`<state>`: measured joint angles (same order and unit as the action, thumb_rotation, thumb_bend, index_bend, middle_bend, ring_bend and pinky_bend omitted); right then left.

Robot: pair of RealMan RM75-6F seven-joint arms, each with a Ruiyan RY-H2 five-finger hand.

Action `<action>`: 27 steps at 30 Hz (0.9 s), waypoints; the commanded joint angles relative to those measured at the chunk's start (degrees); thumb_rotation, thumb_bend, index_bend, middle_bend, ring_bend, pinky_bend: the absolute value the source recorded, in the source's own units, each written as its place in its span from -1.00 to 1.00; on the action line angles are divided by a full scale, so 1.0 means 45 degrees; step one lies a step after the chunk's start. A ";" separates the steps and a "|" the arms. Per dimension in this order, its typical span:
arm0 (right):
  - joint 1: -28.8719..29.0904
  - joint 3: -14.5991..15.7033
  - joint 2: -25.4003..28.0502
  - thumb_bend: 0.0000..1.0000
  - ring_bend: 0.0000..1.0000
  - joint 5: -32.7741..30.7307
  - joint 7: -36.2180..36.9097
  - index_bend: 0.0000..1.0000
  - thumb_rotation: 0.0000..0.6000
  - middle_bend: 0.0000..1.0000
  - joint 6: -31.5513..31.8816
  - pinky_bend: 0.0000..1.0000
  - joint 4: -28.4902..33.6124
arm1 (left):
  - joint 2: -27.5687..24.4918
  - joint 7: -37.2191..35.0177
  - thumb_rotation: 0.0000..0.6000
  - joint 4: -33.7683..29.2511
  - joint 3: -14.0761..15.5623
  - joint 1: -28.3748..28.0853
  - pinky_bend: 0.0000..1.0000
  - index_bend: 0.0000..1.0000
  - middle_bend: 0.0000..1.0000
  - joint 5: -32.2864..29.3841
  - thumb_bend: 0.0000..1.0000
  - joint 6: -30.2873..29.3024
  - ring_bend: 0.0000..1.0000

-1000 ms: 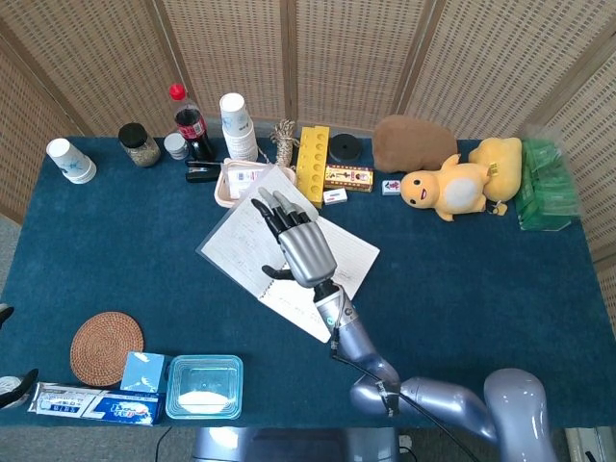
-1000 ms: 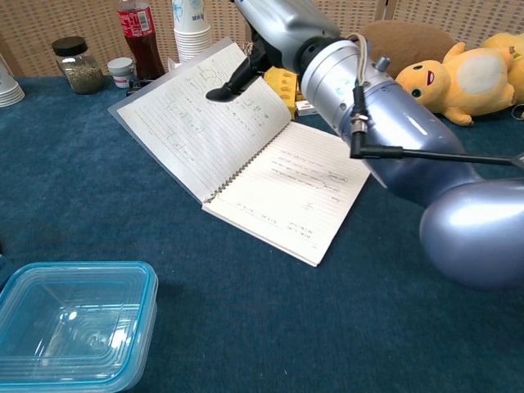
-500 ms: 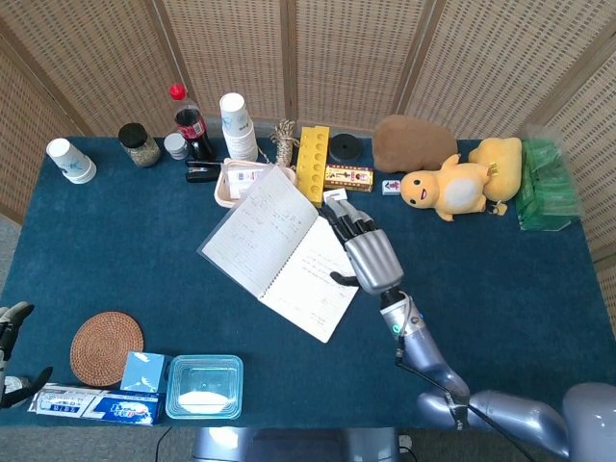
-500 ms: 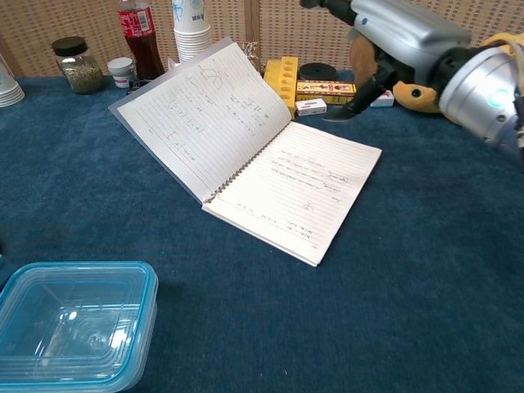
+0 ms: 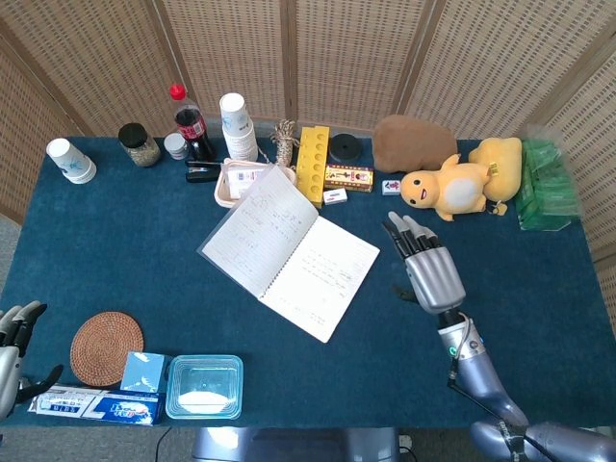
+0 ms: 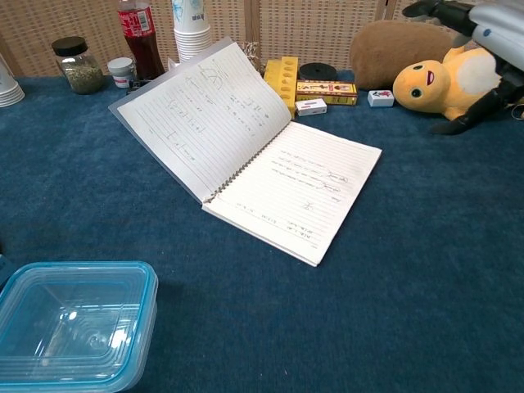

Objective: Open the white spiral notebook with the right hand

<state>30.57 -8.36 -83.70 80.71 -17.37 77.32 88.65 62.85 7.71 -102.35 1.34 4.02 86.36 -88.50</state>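
The white spiral notebook [image 5: 287, 248] [image 6: 246, 155] lies open in the middle of the table, written lined pages facing up. Its left cover leans raised against the things behind it. My right hand [image 5: 426, 266] [image 6: 479, 33] hovers to the right of the notebook, apart from it, fingers spread and holding nothing. My left hand [image 5: 14, 356] shows only at the lower left edge of the head view, fingers apart and empty.
A yellow plush [image 5: 448, 189], brown plush [image 5: 412, 142], yellow block [image 5: 312, 164], cola bottle [image 5: 192, 123], cup stack [image 5: 237, 126] and jar [image 5: 140, 144] line the back. A cork coaster [image 5: 106, 346], clear blue box [image 5: 204, 386] and tissue packet [image 5: 94, 402] sit front left.
My right hand has left the notebook pages and swung right, now off the book. The notebook stays open. My left hand has lowered slightly at the lower left.
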 commanded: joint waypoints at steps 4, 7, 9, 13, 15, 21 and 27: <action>-0.1045 0.0615 0.0930 -0.83 -0.76 0.0395 -0.0024 -0.87 1.00 -0.75 0.0913 -0.52 0.0262 | 0.0126 0.0147 1.00 0.0025 -0.0044 -0.0061 -0.94 -0.76 -0.75 -0.0186 -0.60 0.0120 -0.83; -0.1485 0.0858 0.1307 -0.83 -0.74 0.0543 -0.0453 -0.82 1.00 -0.74 0.1296 -0.52 0.0433 | 0.0242 0.0178 1.00 0.0100 -0.0097 -0.0042 -0.94 -0.86 -0.77 -0.0191 -0.60 0.0002 -0.84; -0.1801 0.1026 0.1505 -0.82 -0.74 0.0649 -0.0702 -0.75 1.00 -0.72 0.1555 -0.52 0.0573 | 0.0317 0.0138 1.00 0.0162 -0.0104 -0.0025 -0.96 -0.85 -0.77 -0.0188 -0.60 -0.0047 -0.86; -0.2316 0.1334 0.1816 -0.81 -0.74 0.0681 -0.1354 -0.62 1.00 -0.64 0.1881 -0.52 0.0822 | 0.0376 0.0189 1.00 0.0209 -0.0042 -0.0027 -1.00 -0.74 -0.78 -0.0242 -0.60 0.0052 -0.90; -0.2614 0.1548 0.2000 -0.81 -0.74 0.0715 -0.1782 -0.58 1.00 -0.62 0.2059 -0.52 0.1063 | 0.0400 0.0209 1.00 0.0213 -0.0009 -0.0018 -1.00 -0.71 -0.78 -0.0284 -0.60 0.0097 -0.91; -0.3381 0.1799 0.2416 -0.80 -0.74 0.0740 -0.2076 -0.57 1.00 -0.62 0.2606 -0.52 0.1655 | 0.0523 0.0164 1.00 0.0296 0.0051 0.0055 -1.00 -0.70 -0.78 -0.0335 -0.60 0.0066 -0.91; -0.3729 0.1773 0.2555 -0.80 -0.74 0.0878 -0.1802 -0.57 1.00 -0.62 0.2795 -0.52 0.1770 | 0.0646 0.0151 1.00 0.0319 0.0032 0.0095 -1.00 -0.70 -0.78 -0.0126 -0.60 -0.0166 -0.91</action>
<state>13.98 -0.32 -72.28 84.58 -25.69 89.82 96.58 65.61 8.42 -100.94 1.59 4.39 85.62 -88.98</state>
